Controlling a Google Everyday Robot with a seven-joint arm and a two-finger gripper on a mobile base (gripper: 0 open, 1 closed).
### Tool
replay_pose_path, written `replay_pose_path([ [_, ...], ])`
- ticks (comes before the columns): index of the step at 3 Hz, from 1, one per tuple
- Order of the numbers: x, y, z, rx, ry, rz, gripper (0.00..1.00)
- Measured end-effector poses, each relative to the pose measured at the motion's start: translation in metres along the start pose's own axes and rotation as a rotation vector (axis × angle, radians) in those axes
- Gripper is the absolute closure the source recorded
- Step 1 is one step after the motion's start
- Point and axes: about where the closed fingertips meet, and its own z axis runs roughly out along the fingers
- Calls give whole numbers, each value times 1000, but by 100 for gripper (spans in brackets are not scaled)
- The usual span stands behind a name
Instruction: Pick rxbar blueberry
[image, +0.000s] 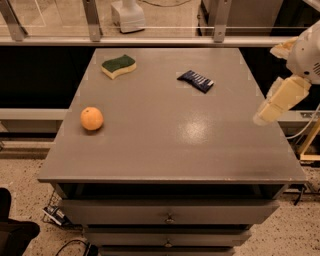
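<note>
Grey table (170, 150) is seen from above. Gripper (274, 106) is held at its 3 o'clock edge; it's open and empty. Sponge (119, 66) is placed approx. 11 o'clock, orange (92, 118) at 9, snack bar (195, 80) flat at 1, well apart from gripper.

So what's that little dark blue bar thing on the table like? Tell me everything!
The small flat dark navy-blue snack bar wrapper is a thin rectangle with white lettering on top. It lies flat and slanted on the far right part of the grey table top. Only the table touches it. The robot's cream-coloured gripper hangs off to the right, by the table's edge, well apart from the bar.
</note>
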Motion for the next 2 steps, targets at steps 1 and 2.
replay_pose_path([
  [1,-7,-36,34,45,-171,97,0],
  [2,-14,-57,60,65,-303,186,0],
])
